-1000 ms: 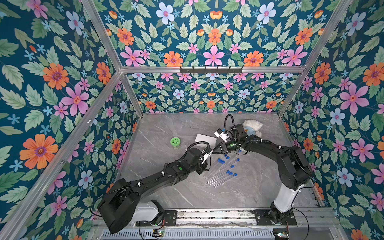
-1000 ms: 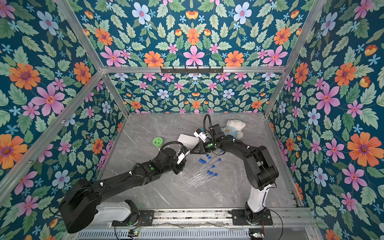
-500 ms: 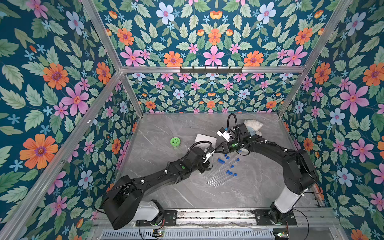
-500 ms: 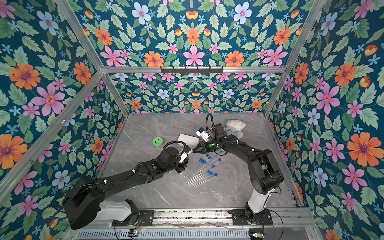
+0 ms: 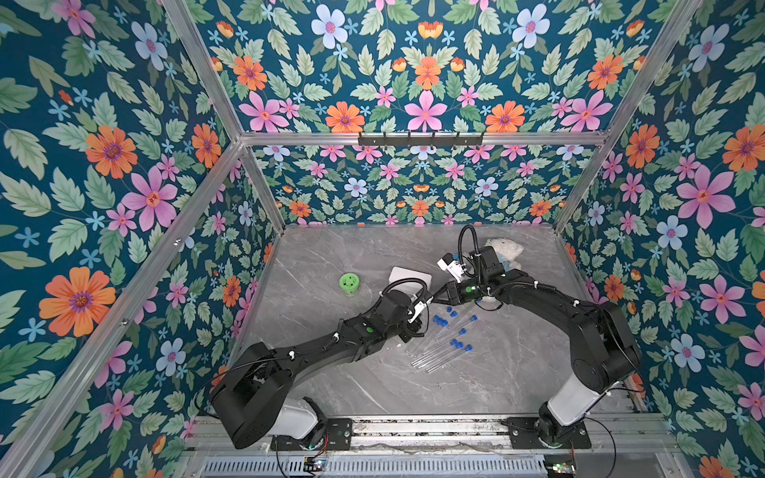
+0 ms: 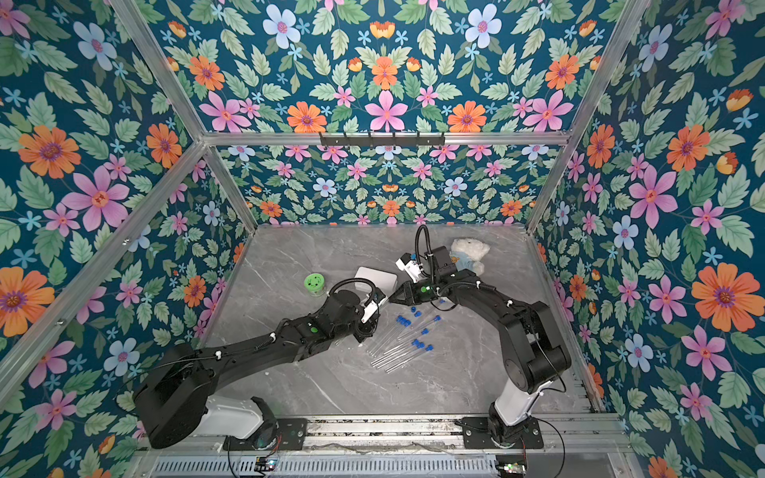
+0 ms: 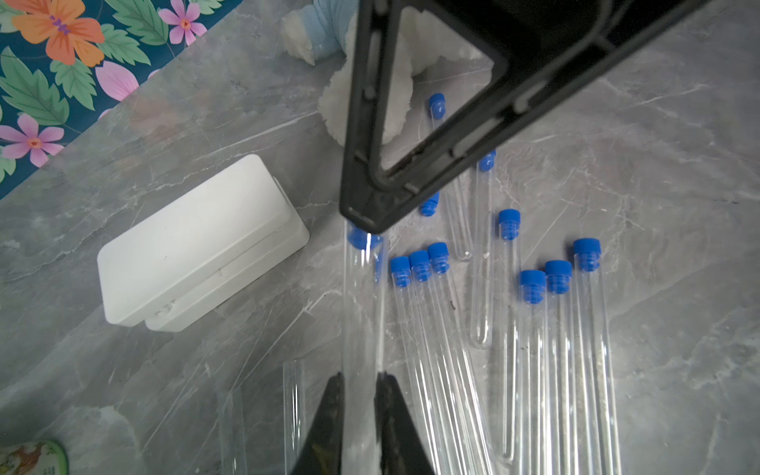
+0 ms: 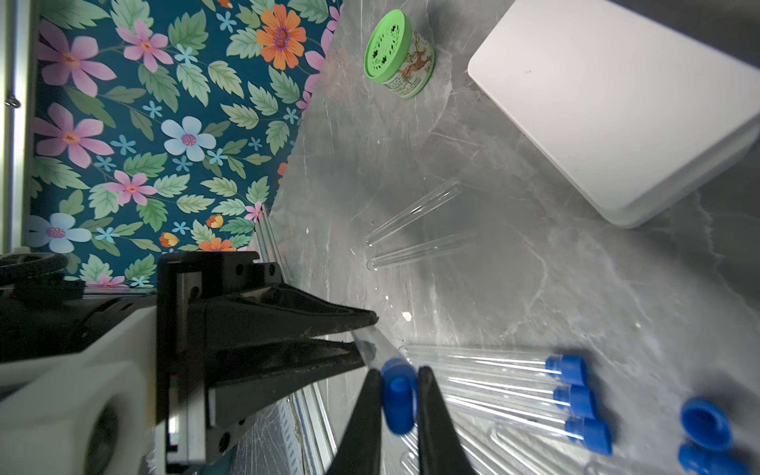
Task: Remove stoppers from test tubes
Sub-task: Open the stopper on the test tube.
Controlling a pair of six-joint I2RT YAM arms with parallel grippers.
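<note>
- Setting: grey marble tabletop inside floral walls. Clock bearings are read in a top view, from where the two grippers meet.
- right gripper: jaws almost closed, pinching the blue stopper by its head, one finger on each side.
- left gripper: jaws clamped on the held test tube, gripping the clear shaft well back from its plugged mouth. The tube is lifted off the table.
- step in hand, as judged: drawing this stopper out. Best done by pulling the right gripper straight along the tube's axis while the left gripper holds firm. A slight twist may free the plug. A sideways pull risks slipping or levering the slim shaft.
- loose stoppers: on the table, just beside, 4 o'clock.
- stoppered test tubes: fanned heap, near, 5 o'clock, plugs in.
- bare tubes: two, open-mouthed, lying apart from the heap; bearing unclear.
- white box: near, 11 o'clock.
- green-lidded jar: well apart, 9 o'clock.
- plush toy: 2 o'clock, beyond the right arm.
</note>
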